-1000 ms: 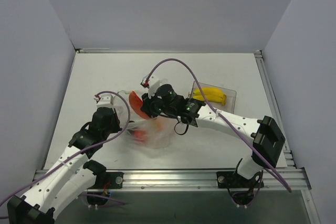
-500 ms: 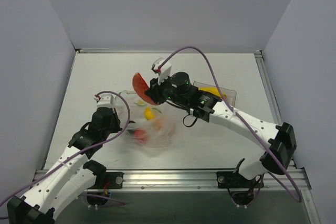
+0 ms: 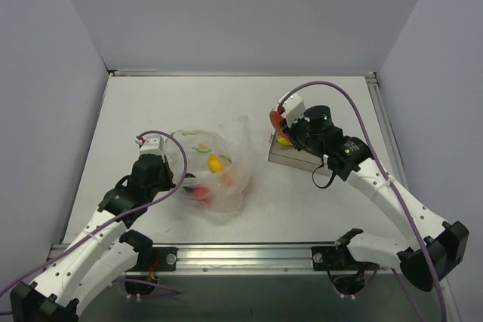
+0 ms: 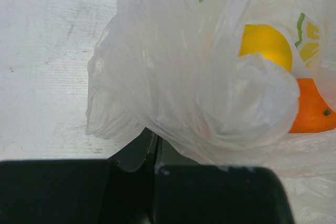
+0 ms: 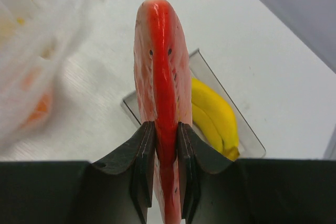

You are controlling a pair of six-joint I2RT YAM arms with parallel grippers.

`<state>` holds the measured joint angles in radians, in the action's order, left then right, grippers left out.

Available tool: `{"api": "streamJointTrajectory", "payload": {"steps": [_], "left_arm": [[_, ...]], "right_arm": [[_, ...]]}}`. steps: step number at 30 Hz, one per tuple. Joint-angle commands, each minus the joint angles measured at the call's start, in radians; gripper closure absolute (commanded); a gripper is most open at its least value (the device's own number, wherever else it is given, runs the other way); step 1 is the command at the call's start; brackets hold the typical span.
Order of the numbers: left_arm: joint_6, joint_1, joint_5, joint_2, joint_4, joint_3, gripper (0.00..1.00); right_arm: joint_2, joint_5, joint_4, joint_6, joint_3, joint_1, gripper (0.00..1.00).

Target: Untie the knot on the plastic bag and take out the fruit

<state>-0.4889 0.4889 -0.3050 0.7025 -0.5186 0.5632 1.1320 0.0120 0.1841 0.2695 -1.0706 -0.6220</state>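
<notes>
The plastic bag (image 3: 219, 165) lies open at centre-left, with a yellow ball (image 3: 215, 162), an orange piece (image 3: 226, 180) and a red piece (image 3: 201, 194) showing through it. My left gripper (image 3: 179, 180) is shut on the bag's left edge. In the left wrist view its jaws (image 4: 154, 148) pinch the thin film (image 4: 178, 82), beside the yellow ball (image 4: 265, 45) and an orange fruit (image 4: 312, 111). My right gripper (image 5: 164, 129) is shut on a red slice (image 5: 160, 66) above the banana (image 5: 215, 114). From above, that gripper (image 3: 278, 124) hangs over the box. No knot can be made out.
A clear rigid box (image 3: 293, 157) sits right of the bag and holds the banana (image 3: 284, 141); its far rim (image 5: 247, 135) shows in the right wrist view. White walls close in the table on three sides. A metal rail (image 3: 241, 250) runs along the near edge.
My right gripper has carried the red slice from over the bag's mouth rightward to above the clear box. The bag's right side has sprung up. The left arm has not moved.
</notes>
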Motion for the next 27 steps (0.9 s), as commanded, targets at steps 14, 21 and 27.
{"api": "streamJointTrajectory", "payload": {"steps": [14, 21, 27], "left_arm": [[0.013, -0.01, 0.014, 0.006, 0.051, 0.023, 1.0], [0.013, -0.012, 0.012, 0.006, 0.051, 0.023, 1.0], [0.013, -0.012, 0.012, 0.002, 0.051, 0.021, 1.0]], "right_arm": [[0.328, 0.163, 0.201, 0.353, 0.014, 0.09, 0.85], [0.411, 0.247, 0.198, 0.399, -0.005, 0.061, 0.7], [0.397, 0.278, 0.198, 0.39, -0.025, 0.036, 0.51]]}}
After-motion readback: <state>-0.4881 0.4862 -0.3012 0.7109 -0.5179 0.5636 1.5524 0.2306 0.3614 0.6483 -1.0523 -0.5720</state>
